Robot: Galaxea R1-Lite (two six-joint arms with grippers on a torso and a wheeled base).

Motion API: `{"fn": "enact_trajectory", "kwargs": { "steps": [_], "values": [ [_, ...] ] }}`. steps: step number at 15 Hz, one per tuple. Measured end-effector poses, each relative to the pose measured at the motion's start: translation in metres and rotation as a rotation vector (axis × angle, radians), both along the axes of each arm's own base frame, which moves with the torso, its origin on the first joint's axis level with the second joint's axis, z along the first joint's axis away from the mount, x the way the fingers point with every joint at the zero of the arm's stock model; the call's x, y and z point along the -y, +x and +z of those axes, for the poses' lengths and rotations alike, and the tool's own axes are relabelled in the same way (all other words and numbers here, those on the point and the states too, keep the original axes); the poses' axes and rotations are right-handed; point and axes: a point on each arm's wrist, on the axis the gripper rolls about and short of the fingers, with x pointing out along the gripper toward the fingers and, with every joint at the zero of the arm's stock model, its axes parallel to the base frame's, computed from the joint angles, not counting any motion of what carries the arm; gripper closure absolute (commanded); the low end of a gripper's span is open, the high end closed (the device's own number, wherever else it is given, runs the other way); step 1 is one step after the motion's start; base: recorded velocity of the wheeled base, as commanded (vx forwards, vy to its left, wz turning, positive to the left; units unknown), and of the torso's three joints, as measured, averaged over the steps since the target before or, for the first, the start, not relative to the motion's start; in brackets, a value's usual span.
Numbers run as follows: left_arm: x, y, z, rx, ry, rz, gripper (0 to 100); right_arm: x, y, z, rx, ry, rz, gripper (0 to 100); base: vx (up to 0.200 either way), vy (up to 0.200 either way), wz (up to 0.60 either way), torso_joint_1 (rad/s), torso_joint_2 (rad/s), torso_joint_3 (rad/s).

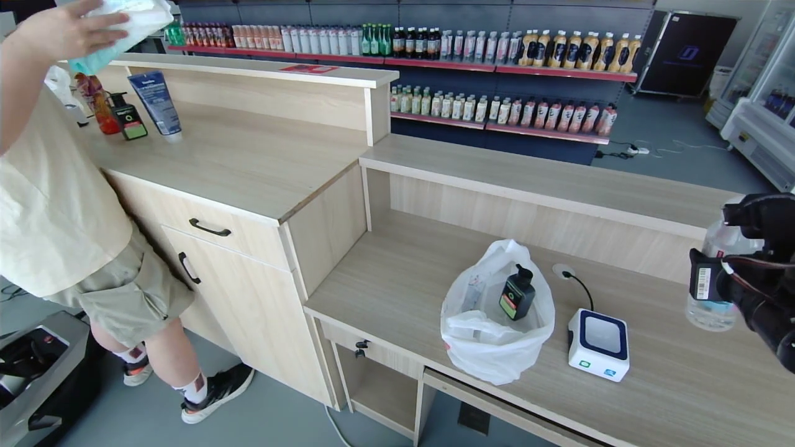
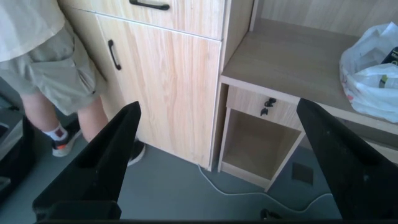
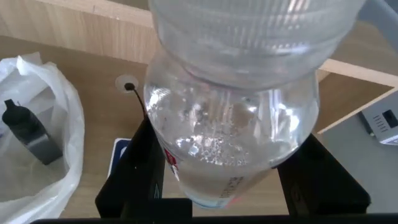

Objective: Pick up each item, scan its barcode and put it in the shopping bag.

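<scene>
Now the right end effector (image 1: 720, 279) is squeezed tight on a clear water bottle (image 1: 711, 304). It holds the bottle up in the air over the right end of the desk (image 1: 397, 273). The bottle stands upright, off to the side of the white barcode scanner (image 1: 599, 344) and not over it.

The bottle is round and smooth, so I think it could slip or spin in the grip when it gets tipped toward the scanner. If its barcode faces the wrong way, the scanner will not read it. The white shopping bag (image 1: 497, 310) sits just beside the scanner. It is soft and floppy, with a black pump bottle (image 1: 517, 293) already inside. A bottle coming in too low could catch the bag's edge and drag it or fold it shut.

The right arm comes in from the right side and grips the bottle from the side, around its middle. The left end effector (image 2: 217, 162) has its fingers (image 2: 93, 168) spread far apart with nothing between them. It is held up high in front of the desk, above the floor.
</scene>
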Motion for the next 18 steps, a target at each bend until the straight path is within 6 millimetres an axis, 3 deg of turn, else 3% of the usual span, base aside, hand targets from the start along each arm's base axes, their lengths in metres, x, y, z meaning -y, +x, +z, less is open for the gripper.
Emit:
{"fn": "enact_trajectory", "kwargs": {
  "steps": [2,6,9,13,18],
  "values": [
    [0.0,0.0,0.0,0.0,0.0,0.0,0,-0.003,0.0,0.003,-0.017,-0.051,0.037,100,0.0,0.0,0.0,0.0,0.0,0.0],
    [0.0,0.0,0.0,0.0,0.0,-0.001,0,-0.006,0.001,0.01,0.009,-0.051,0.145,100,0.0,0.0,0.6,0.002,0.0,0.005],
    [0.0,0.0,0.0,0.0,0.0,0.0,0,-0.01,0.006,0.009,0.023,-0.021,0.264,100,0.0,0.0,0.0,0.0,0.0,0.0],
    [0.0,0.0,0.0,0.0,0.0,0.0,0,-0.015,0.031,-0.019,-0.058,0.124,0.516,100,0.0,0.0,0.0,0.0,0.0,0.0],
    [0.0,0.0,0.0,0.0,0.0,0.0,0,-0.03,0.076,-0.064,-0.046,0.157,0.602,100,0.0,0.0,0.0,0.0,0.0,0.0]
  ]
}}
